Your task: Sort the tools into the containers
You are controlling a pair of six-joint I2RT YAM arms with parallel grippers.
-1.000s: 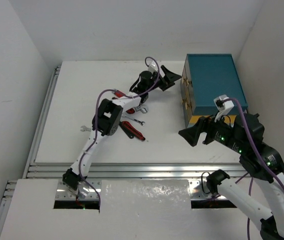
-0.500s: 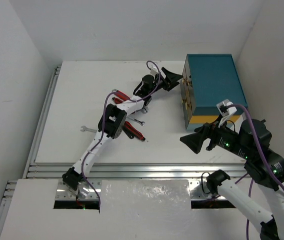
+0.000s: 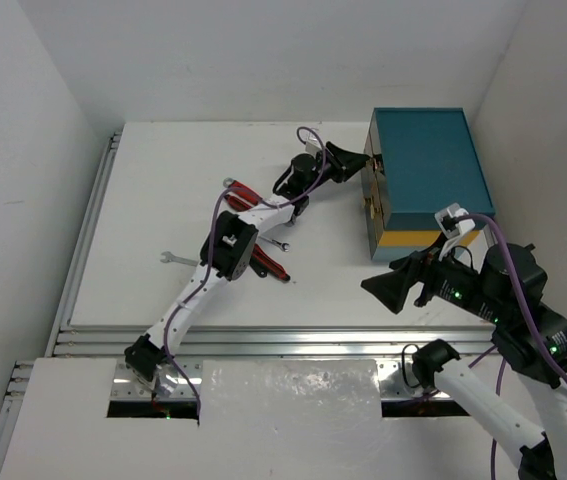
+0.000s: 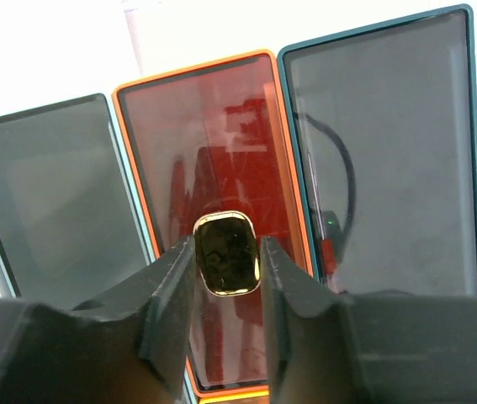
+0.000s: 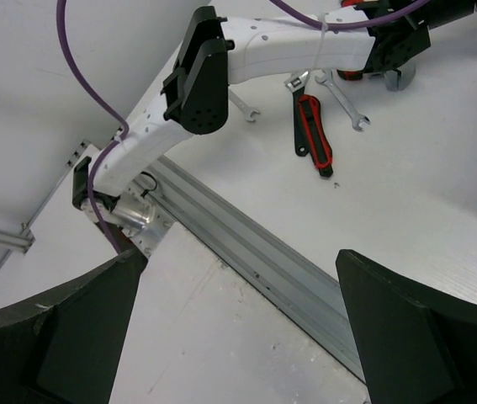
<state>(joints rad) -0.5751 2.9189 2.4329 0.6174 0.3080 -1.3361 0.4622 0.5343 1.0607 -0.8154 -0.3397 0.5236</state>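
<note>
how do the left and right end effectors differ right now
The left end effector reaches the teal rectangular box, its fingers flanking a brass-coloured latch on the orange-framed red drawer. The right end effector hangs spread wide over the white table, holding nothing, away from the box. Both have black fingers.

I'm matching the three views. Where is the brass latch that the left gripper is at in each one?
Top external: brass latch on the teal box front, at the left gripper.
Left wrist: centre, between the fingers.
Right wrist: not in view.
Shared landmark: left gripper.
</note>
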